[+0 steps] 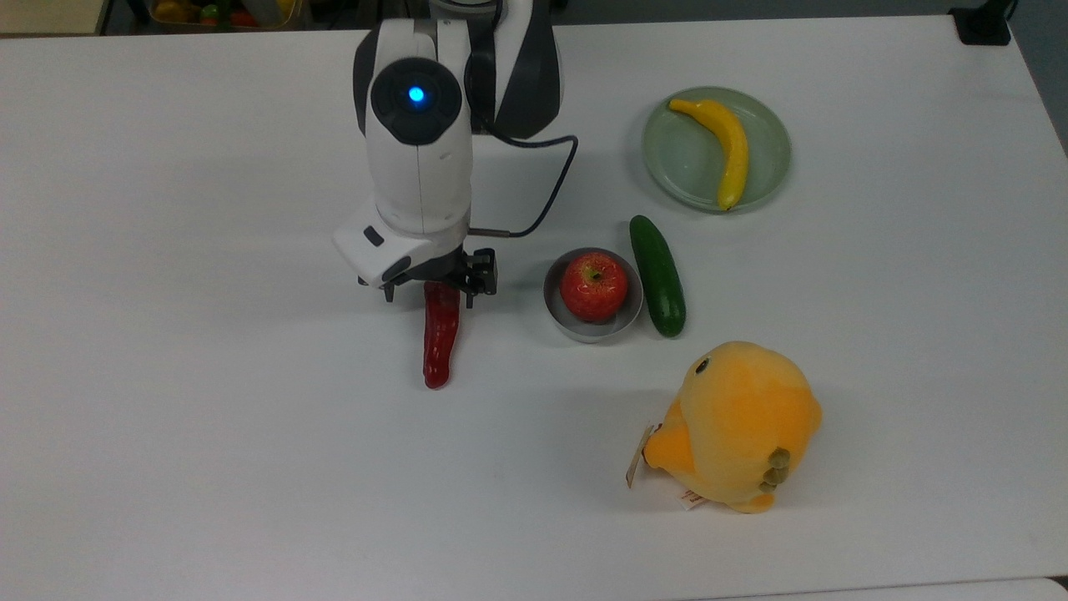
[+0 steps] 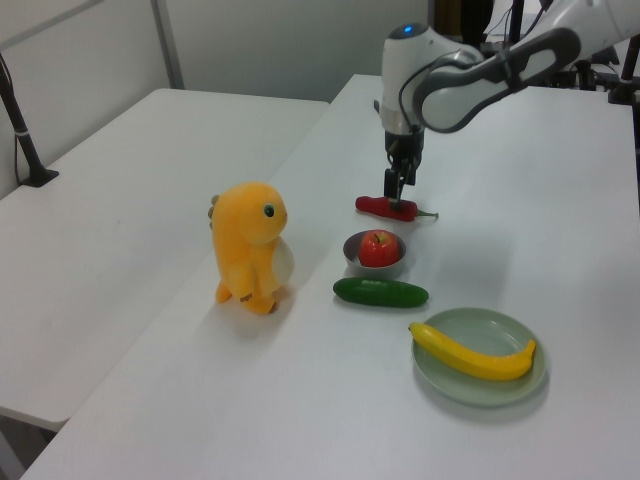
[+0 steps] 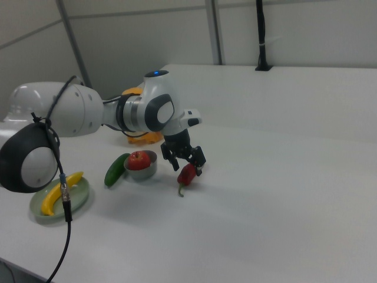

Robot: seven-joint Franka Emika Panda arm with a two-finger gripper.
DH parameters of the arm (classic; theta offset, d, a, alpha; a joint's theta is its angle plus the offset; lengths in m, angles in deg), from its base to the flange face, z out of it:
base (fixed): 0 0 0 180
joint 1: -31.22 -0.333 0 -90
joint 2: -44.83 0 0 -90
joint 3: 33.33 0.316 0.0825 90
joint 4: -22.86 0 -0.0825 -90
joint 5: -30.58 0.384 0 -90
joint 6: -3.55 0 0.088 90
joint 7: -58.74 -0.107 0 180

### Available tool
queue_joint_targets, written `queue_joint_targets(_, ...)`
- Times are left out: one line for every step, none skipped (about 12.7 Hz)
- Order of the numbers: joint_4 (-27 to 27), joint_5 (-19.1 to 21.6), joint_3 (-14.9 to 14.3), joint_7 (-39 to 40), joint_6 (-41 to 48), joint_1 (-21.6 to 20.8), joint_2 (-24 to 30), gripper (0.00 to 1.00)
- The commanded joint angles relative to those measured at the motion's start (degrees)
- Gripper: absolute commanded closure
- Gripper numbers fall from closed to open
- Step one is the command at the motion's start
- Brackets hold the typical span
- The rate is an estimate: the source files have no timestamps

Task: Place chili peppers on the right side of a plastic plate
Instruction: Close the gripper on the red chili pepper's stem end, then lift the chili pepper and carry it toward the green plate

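the yellow plush toy (image 1: 734, 426) stands nearest in the top view, on the white worktop (image 1: 209, 434). beyond it sit a grey bowl (image 1: 591, 321) holding a red apple (image 1: 593, 285), with a dark green cucumber (image 1: 657, 275) just beside the bowl on the top view's right. on the top view's left of the bowl the chili pepper lies flat on the worktop, well apart from the plastic plate (image 1: 680, 159). the pincer (image 1: 429, 292) is low over the chili's stem end, its fingers spread to either side of it, released. farthest, the plate carries a yellow banana (image 1: 727, 146).
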Motion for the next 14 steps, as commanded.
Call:
queue_joint_targets(2.9, -4.11, 0.2, -4.47, -0.74, -0.98, -3.61, 0.06)
queue_joint_targets(2.9, -4.82, 0.29, -5.53, -0.65, -0.98, -3.61, 0.69)
queue_joint_targets(2.9, -5.0, 0.29, -6.58, -0.65, -0.89, -3.61, 0.94)
queue_joint_targets(2.9, -5.09, 0.29, -6.59, -0.74, -0.89, -3.61, 0.95)
queue_joint_targets(2.9, -5.09, 0.29, -6.59, -0.74, -0.89, -3.61, 0.95)
queue_joint_targets(2.9, -5.18, 0.29, -6.59, -0.74, -0.89, -3.52, 0.95)
queue_joint_targets(2.81, -5.1, 0.29, -6.59, -0.74, -0.98, -3.35, 0.95)
queue_joint_targets(2.81, -5.18, 0.29, -6.59, -0.74, -0.98, -3.0, 0.95)
queue_joint_targets(2.64, -5.18, 0.29, -6.59, -0.83, -1.06, -2.56, 0.95)
queue_joint_targets(2.55, -5.18, 0.29, -6.59, -0.83, -0.89, -2.03, 0.95)
queue_joint_targets(2.29, -5.1, 0.29, -6.51, -0.74, -0.72, -0.64, 0.95)
queue_joint_targets(0.98, -4.92, 0.29, -6.24, -0.74, -0.45, 0.94, 0.95)
queue_joint_targets(-0.16, -4.74, 0.29, -6.07, -0.74, -0.45, 2.79, 0.95)
queue_joint_targets(-1.39, -4.48, 0.29, -6.07, -0.74, -0.36, 4.28, 0.95)
